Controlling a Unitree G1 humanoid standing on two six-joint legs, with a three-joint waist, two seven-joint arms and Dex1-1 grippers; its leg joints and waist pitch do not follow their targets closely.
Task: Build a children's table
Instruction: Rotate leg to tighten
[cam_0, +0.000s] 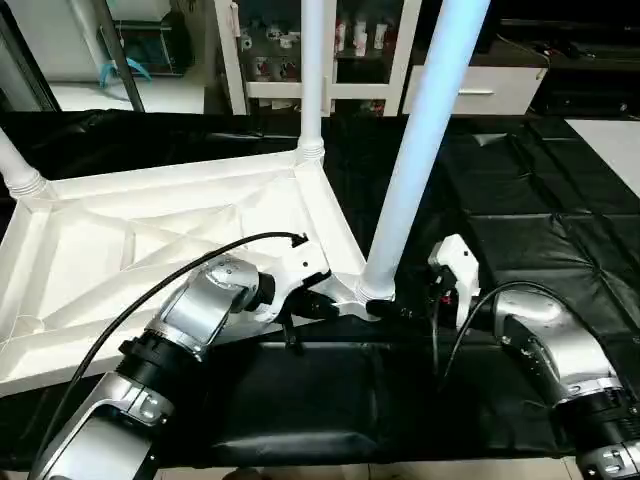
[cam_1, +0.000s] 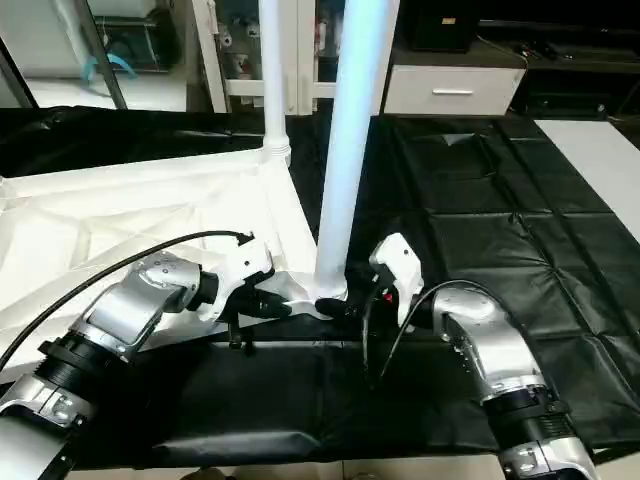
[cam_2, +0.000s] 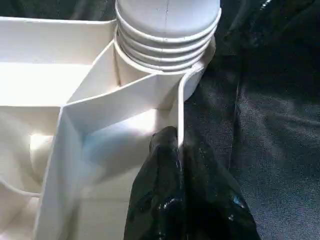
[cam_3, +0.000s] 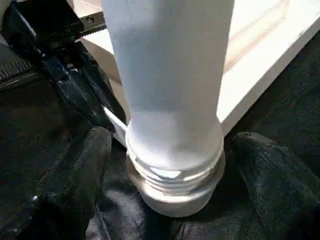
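The children's table lies upside down on the black cover, its white ribbed top facing up. Three white legs stand in corner sockets: a near right leg, a far right leg and a far left leg. My left gripper is shut on the top's thin rim, just beside the near right socket. My right gripper is open, its fingers standing on either side of the threaded base of the near right leg, apart from it.
The black-covered work table stretches out to the right. White shelving and a white drawer unit stand behind it. A black cable loops over my left forearm.
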